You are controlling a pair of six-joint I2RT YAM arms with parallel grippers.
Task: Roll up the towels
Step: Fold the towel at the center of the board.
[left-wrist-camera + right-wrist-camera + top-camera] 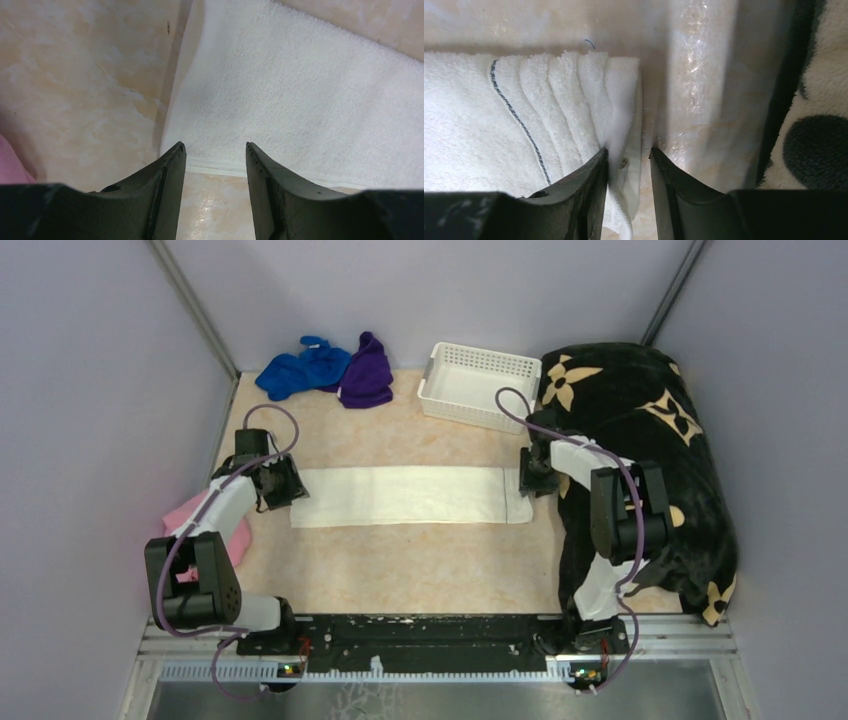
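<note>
Right gripper (628, 157): jaws apart around raised hem of cream-white towel (410, 495). Left gripper (215, 150): jaws apart, far corner just ahead, ungripped. Risk: thin pinch slipping, skewed roll.

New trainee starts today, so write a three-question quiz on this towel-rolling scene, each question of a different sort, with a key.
1. True or false: the white towel lies flat and spread out between the two grippers.
2. Which towels lie bunched at the far edge, left of the white basket?
A. the blue towel and the purple towel
B. a green and a yellow one
C. a red and an orange one
3. Fill in: the right gripper has the towel's ____ edge between its fingers.

Key
1. True; the left gripper is open at its other end.
2. A
3. Gathered: it is bunched into folds there.
</note>
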